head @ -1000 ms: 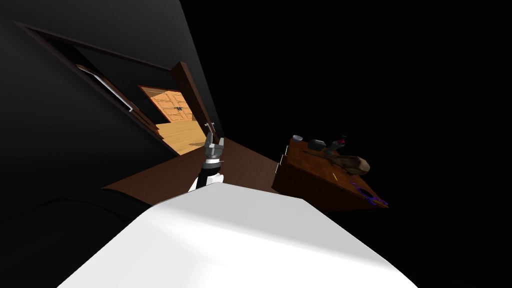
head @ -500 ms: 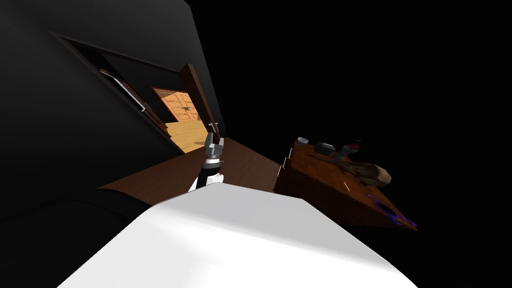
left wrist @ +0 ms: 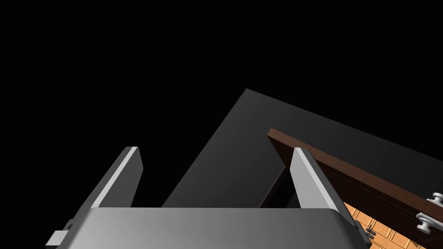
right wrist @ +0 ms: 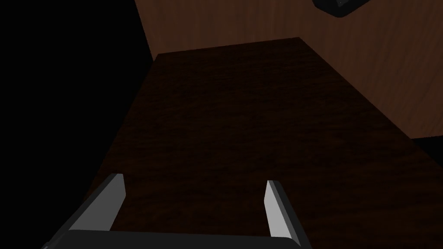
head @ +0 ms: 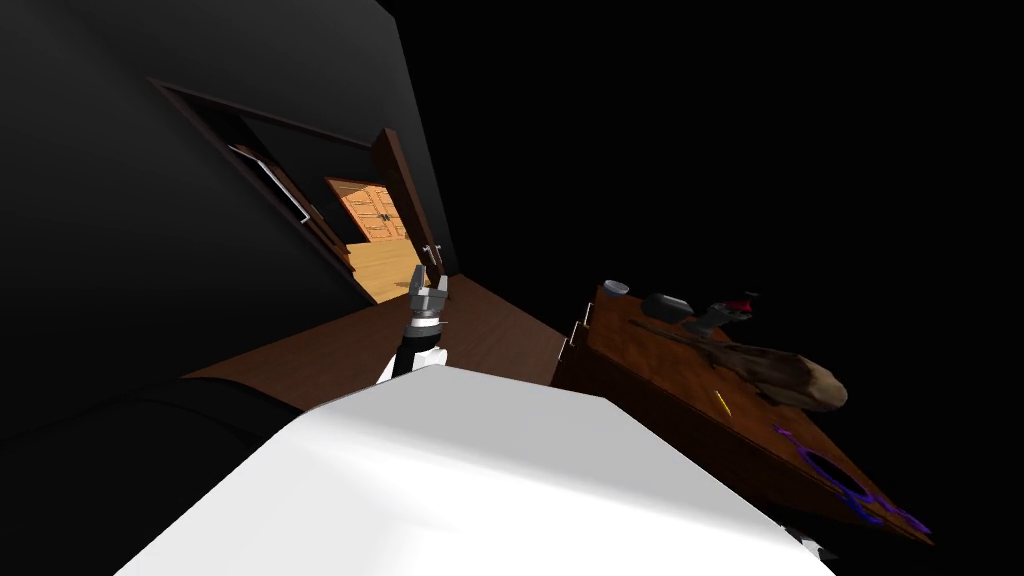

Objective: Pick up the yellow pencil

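Yellow pencil (head: pixel 721 403) lies close to the desk's (head: pixel 662 368) near edge — left gripper (left wrist: pixel 216 151) and right gripper (right wrist: pixel 194 179) both spread wide, holding nothing.

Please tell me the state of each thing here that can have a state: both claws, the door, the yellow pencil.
left claw: open, empty
right claw: open, empty
door: open, lit room beyond
yellow pencil: lying on the desk top, not gripped
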Controlling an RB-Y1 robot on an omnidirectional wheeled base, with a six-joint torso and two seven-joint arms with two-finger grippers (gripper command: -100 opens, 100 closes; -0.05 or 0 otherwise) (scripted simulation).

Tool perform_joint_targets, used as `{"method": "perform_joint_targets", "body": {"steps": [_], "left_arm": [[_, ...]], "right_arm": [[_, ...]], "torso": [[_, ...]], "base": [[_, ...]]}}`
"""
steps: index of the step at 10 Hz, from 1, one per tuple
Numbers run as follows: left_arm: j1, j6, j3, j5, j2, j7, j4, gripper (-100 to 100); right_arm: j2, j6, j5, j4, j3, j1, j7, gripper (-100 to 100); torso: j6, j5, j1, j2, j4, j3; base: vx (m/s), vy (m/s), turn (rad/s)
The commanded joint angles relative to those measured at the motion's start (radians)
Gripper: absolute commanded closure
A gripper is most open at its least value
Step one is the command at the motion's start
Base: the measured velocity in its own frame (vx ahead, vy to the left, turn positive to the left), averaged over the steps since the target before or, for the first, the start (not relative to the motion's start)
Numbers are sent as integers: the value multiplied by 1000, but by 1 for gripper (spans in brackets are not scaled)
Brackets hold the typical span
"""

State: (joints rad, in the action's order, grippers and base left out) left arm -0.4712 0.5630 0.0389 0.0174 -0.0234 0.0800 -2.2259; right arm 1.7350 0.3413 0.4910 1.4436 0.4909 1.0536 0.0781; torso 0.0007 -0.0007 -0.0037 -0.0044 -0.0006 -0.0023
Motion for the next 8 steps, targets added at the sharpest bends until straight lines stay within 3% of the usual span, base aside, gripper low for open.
{"method": "perform_joint_targets", "body": {"steps": [1,5,7,8], "left_arm": [[0,0,0,0,0,0,0,0],[0,0,0,0,0,0,0,0],[0,0,0,0,0,0,0,0],[0,0,0,0,0,0,0,0]], "right_arm": [[12,10,-20,-33,30,-31,21,-100],[119,31,22,-119,26,-22,22,-100],[119,31,22,-119,26,-22,22,-100],[145,36,35,-143,16,-28,23,-100]], "torso": [[0,0,0,0,0,0],[0,-1,-4,-6,-1,-4],[1,-1,-4,-5,-1,-3],[1,-1,-1,0,0,0]], "base": [[81,-36,67],[162,-90,133],[98,-68,14],[128,-76,147]]}}
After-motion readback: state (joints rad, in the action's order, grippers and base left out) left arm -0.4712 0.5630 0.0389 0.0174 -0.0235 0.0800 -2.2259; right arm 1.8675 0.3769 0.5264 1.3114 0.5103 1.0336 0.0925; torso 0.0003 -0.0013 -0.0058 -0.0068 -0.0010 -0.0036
